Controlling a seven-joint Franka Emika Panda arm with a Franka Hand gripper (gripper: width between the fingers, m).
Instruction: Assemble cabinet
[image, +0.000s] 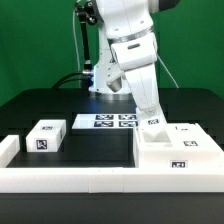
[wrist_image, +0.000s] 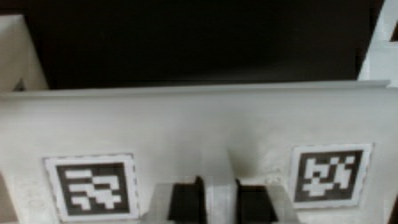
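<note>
The cabinet (image: 178, 160), a large white box with black-and-white tags, lies at the exterior view's right against the front rail. My gripper (image: 152, 113) points down onto its far upper edge. In the wrist view a separate piece held in my gripper fills the frame as a white panel with two tags. My gripper (wrist_image: 222, 203) has its dark fingers (wrist_image: 185, 202) close together, with a thin white part of that piece between them. A smaller white drawer block (image: 46, 137) with tags lies apart at the exterior view's left.
The marker board (image: 110, 122) lies flat behind the middle of the black table. A long low white rail (image: 70, 180) runs along the front and turns up the exterior view's left side. The arm's base and cables stand at the back.
</note>
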